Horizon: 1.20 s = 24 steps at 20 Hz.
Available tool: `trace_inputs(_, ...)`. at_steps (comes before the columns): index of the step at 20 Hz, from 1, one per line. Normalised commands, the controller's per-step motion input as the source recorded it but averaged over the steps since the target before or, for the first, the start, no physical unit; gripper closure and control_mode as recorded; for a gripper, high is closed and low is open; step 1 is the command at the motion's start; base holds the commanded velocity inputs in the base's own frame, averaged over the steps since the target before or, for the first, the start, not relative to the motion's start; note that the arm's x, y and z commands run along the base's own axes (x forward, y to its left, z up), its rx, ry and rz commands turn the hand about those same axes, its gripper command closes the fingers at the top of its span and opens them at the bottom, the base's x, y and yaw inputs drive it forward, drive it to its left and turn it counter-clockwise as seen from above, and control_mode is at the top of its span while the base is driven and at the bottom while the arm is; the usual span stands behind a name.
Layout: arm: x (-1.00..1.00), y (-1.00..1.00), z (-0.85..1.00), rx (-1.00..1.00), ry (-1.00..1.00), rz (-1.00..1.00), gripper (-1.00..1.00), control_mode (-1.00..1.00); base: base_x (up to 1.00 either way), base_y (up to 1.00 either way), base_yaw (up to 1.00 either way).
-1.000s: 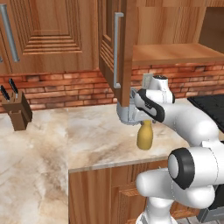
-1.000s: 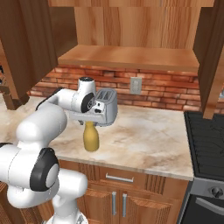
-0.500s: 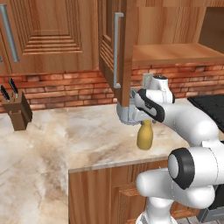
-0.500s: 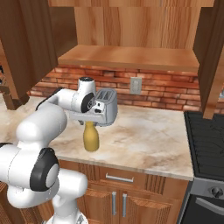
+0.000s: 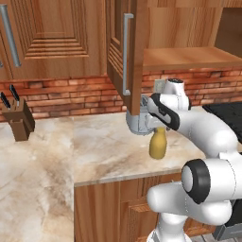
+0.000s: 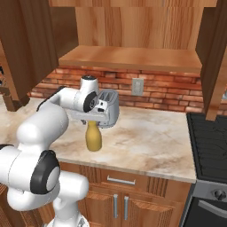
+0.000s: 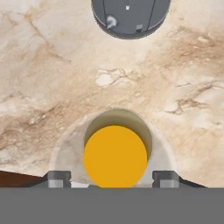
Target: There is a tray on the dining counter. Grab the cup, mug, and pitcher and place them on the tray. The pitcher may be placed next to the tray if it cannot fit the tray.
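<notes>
The mustard-yellow pitcher [image 5: 158, 144] is held upright just above the marbled kitchen counter [image 5: 94, 146], near its front edge, with a grey toaster [image 6: 108, 107] behind it. The gripper [image 7: 106, 178] hangs directly over the pitcher's neck, its 2 fingertips [image 7: 58, 178] closed on it from either side, gripping it.

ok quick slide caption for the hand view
Top-down view: gripper holds the mustard-yellow pitcher just above the marbled counter, toaster beyond.

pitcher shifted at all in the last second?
Yes, slightly. The pitcher is now just off the counter before the toaster and wall outlet; the gripper holds it.
</notes>
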Motion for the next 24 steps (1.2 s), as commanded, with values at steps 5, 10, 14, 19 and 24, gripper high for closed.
trace_inputs(5,-0.06,-0.29,0.54,0.0,-0.02,0.02,1.0,-1.0,0.0,0.0,0.0)
trace_inputs(10,-0.36,-0.35,0.5,0.0,0.0,0.0,1.0,-1.0,0.0,0.0,0.0)
trace_inputs(14,-0.6,-0.25,0.44,-0.02,0.0,0.0,1.0,-1.0,0.0,0.0,0.0)
trace_inputs(19,-0.68,-0.02,0.35,-0.04,0.0,0.0,1.0,-1.0,0.0,0.0,0.0)
trace_inputs(24,-0.51,0.0,0.44,-0.05,0.0,0.0,1.0,-1.0,0.0,0.0,0.0)
